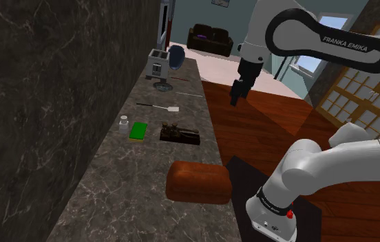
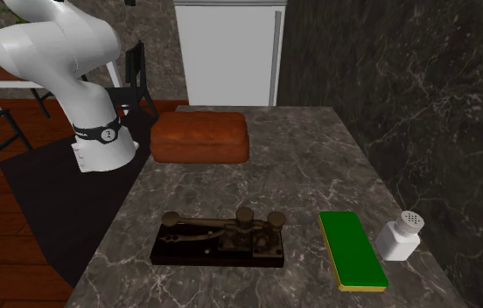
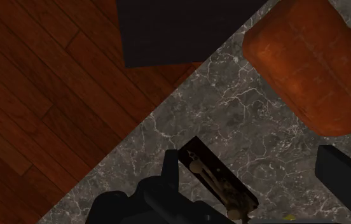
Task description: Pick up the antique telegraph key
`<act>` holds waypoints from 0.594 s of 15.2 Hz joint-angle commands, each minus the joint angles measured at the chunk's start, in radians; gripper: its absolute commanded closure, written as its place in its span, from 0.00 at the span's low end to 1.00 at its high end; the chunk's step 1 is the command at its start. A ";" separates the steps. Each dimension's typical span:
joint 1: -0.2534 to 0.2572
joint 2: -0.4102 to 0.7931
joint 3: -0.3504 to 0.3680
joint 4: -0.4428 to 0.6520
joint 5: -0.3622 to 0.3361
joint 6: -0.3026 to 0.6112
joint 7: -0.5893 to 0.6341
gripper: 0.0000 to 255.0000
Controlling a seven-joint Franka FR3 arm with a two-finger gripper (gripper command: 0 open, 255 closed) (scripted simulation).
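The white capitals FRANKA EMIKA stood on the dark band of the arm (image 1: 333, 40), on its upper link, at about two o'clock in the shoulder view. A small white mark sat on the arm's base collar (image 1: 271, 221) at about five o'clock there, too small to read.

A home kitchen is showing: a marble worktop (image 2: 318, 149) is carrying a bread loaf (image 2: 199, 137) and shaker (image 2: 399, 236), a white fridge (image 2: 228, 52) standing at its end, a sofa (image 1: 209, 38) sitting far off.
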 commanded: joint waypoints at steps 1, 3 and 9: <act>0.000 0.000 0.000 0.000 0.000 0.000 0.000 0.00; 0.007 0.049 -0.019 -0.019 -0.011 0.063 -0.042 0.00; 0.028 0.226 -0.069 -0.041 -0.033 0.246 -0.164 0.00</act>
